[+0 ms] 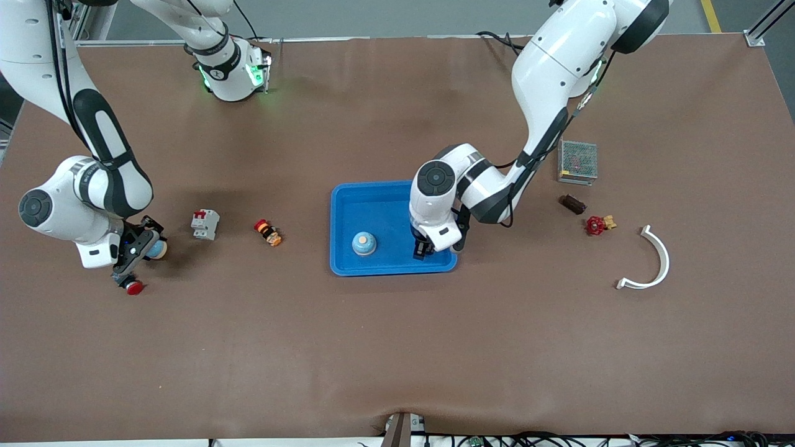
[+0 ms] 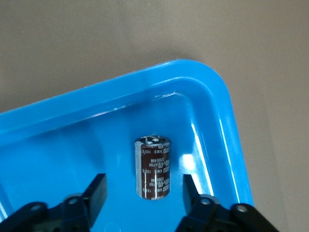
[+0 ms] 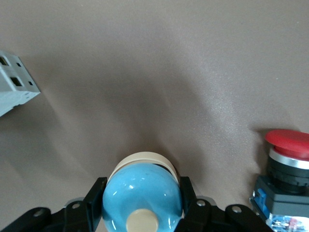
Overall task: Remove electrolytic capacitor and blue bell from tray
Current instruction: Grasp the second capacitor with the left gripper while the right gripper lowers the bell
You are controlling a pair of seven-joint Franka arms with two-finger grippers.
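A brown capacitor (image 2: 154, 166) lies in a corner of the blue tray (image 2: 227, 121). My left gripper (image 2: 145, 195) is low over it, open, one finger on each side with a gap to both. In the front view that gripper (image 1: 424, 249) hides the capacitor, over the tray (image 1: 372, 205) at the corner toward the left arm's end. A blue bell (image 1: 364, 243) with a beige knob sits in the tray beside it. My right gripper (image 1: 140, 248) is shut on another blue bell (image 3: 142, 193), low over the table at the right arm's end.
A red push button (image 1: 133, 286) stands right beside the right gripper. A white circuit breaker (image 1: 205, 224) and a small orange part (image 1: 268, 233) lie between it and the tray. A mesh box (image 1: 577, 161), brown block (image 1: 573, 203), red valve (image 1: 598, 225) and white arc (image 1: 652, 261) lie toward the left arm's end.
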